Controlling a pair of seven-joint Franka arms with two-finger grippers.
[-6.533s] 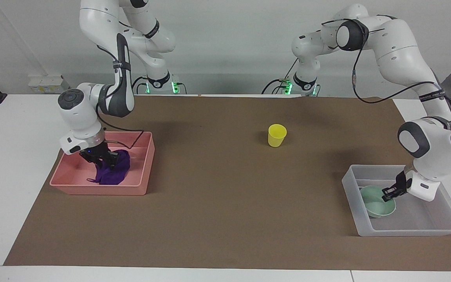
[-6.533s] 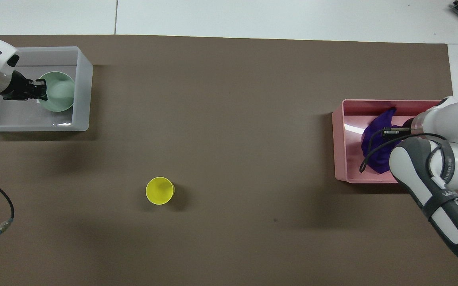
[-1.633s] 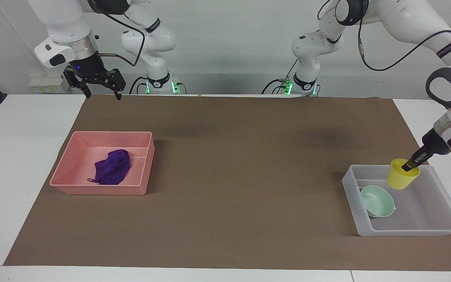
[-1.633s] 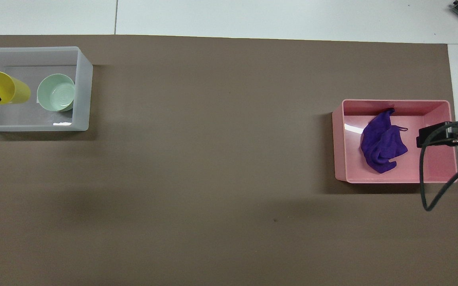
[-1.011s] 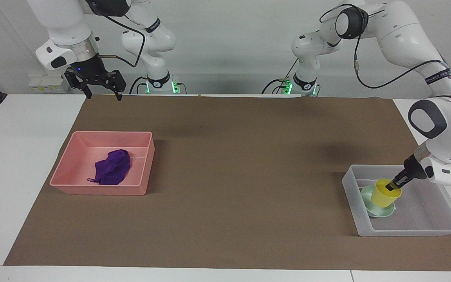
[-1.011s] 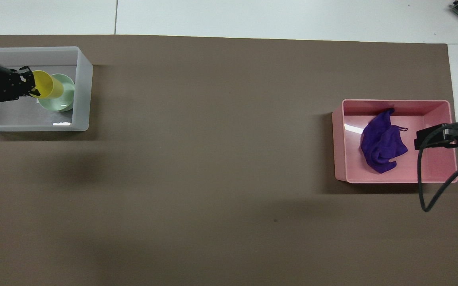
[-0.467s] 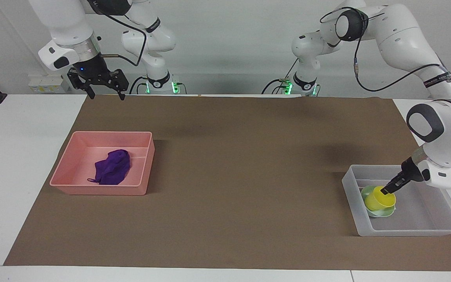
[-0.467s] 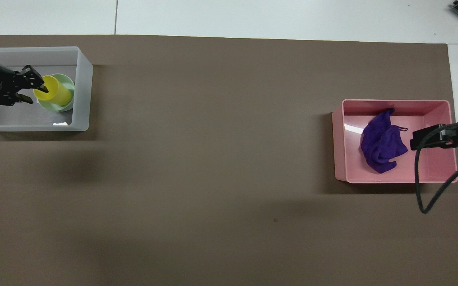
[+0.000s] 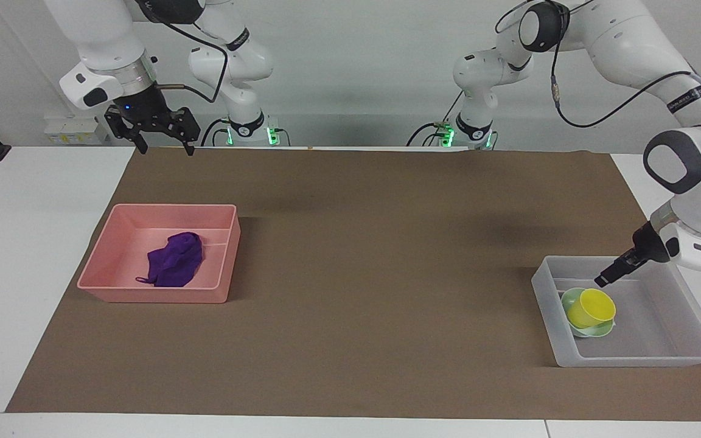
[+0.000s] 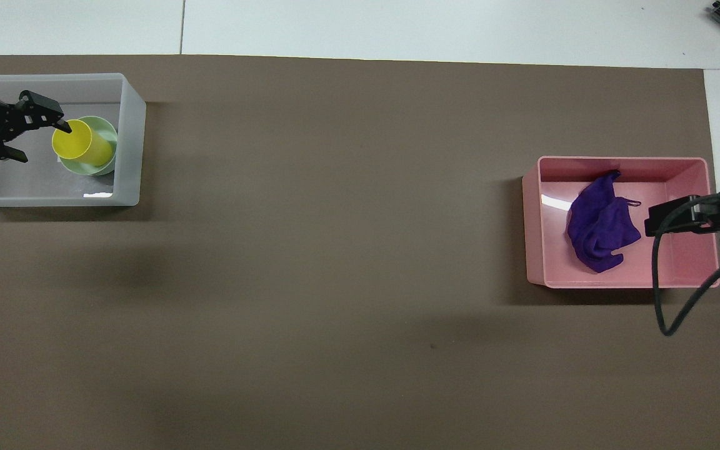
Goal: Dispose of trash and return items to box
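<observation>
The yellow cup (image 9: 592, 306) (image 10: 82, 142) rests tilted inside the mint-green bowl (image 9: 594, 331) (image 10: 109, 132), and both sit in the translucent box (image 9: 630, 359) (image 10: 132, 150) at the left arm's end of the table. My left gripper (image 9: 602, 280) (image 10: 44, 142) hangs open just above the cup's rim, holding nothing. The purple rag (image 9: 175, 260) (image 10: 600, 228) lies crumpled in the pink tray (image 9: 162, 296) (image 10: 622, 282) at the right arm's end. My right gripper (image 9: 166, 150) waits open and empty, raised high above the pink tray.
A brown mat (image 9: 356, 274) covers most of the white table, with the box and the pink tray at its two ends. A black cable (image 10: 663, 300) from the right arm hangs over the tray's corner.
My left gripper has opened and let go of the yellow cup, which now sits in the bowl. The gripper has lifted and drawn back a little. The right arm has risen well up and moved a little sideways.
</observation>
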